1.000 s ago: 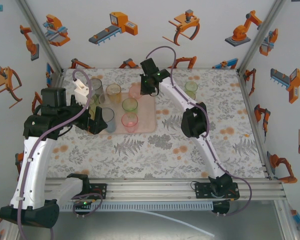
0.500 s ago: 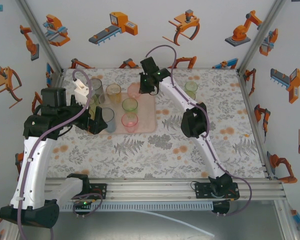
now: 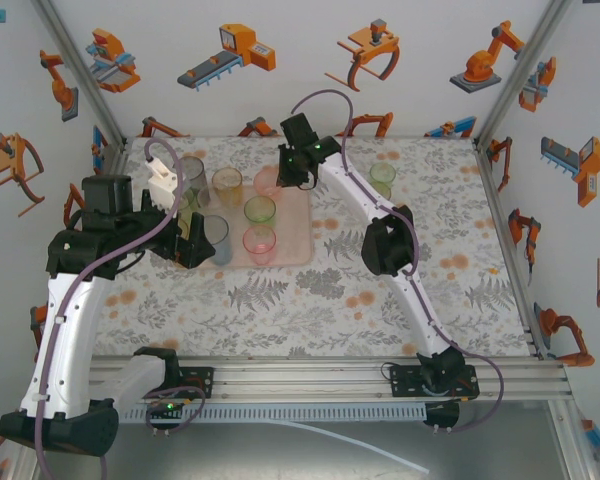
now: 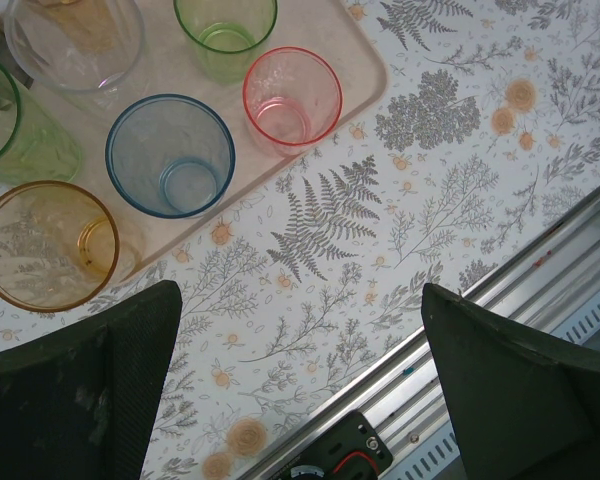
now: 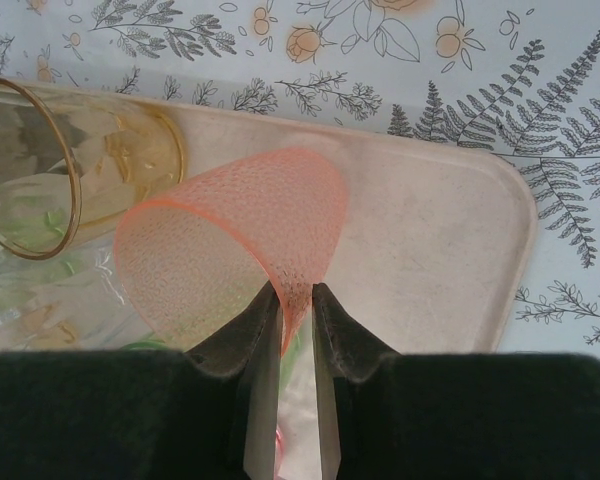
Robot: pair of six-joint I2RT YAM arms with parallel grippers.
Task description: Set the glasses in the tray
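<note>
Stippled pink tumbler (image 5: 230,230) pinched by right claw (image 5: 292,292) (left claw (image 4: 300,340) spread), over tray (image 5: 430,250).

The table (image 3: 380,290) is showing off its fern-and-flower cloth and carrying the pink-beige tray (image 3: 293,230) toward the far left. A green glass (image 3: 382,178) is standing alone on the cloth to the right, and an amber glass (image 4: 45,245) is sitting just inside the tray's edge.

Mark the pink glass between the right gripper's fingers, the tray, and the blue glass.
pink glass (image 5: 235,235), right wrist view, tilted side wall.
tray (image 5: 420,250), right wrist view, bare floor near its corner.
blue glass (image 4: 155,140), left wrist view, inner wall above its base.
</note>
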